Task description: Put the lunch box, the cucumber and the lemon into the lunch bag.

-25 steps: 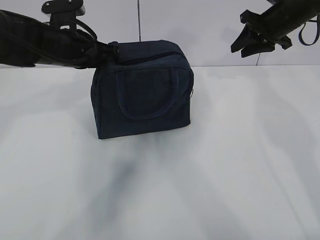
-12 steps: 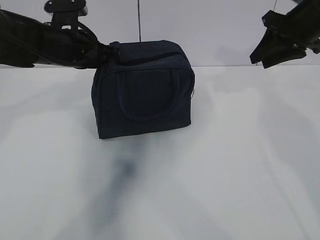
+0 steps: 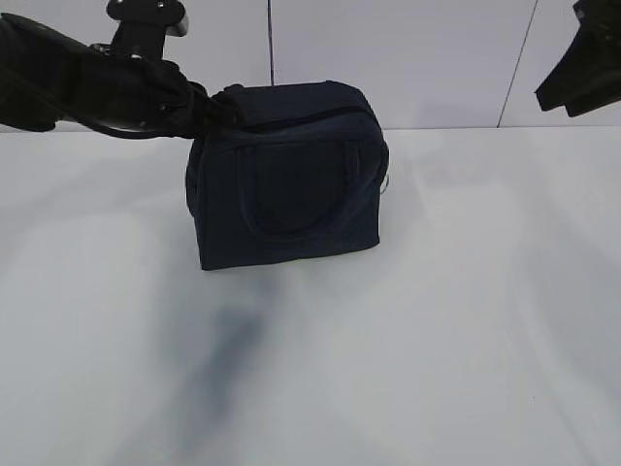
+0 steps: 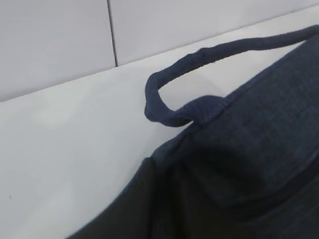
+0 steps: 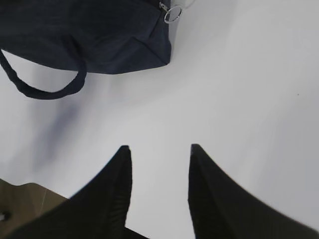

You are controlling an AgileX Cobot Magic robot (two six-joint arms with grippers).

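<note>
The lunch bag (image 3: 287, 175) stands upright on the white bench (image 3: 437, 320), left of the middle and toward the far side, its zipper ring (image 5: 173, 13) hanging at its right end. One loop handle (image 3: 291, 189) stands out from its near face; another handle (image 4: 184, 84) juts off its far side. The left hand (image 3: 215, 107) is at the bag's upper left corner; whether it is pinching the fabric cannot be told. The right hand (image 5: 158, 169) hangs spread and empty, high at far right, well apart from the bag.

White table (image 3: 437, 340), navy lunch bag (image 3: 291, 184) standing upright on it, zipped shut
</note>
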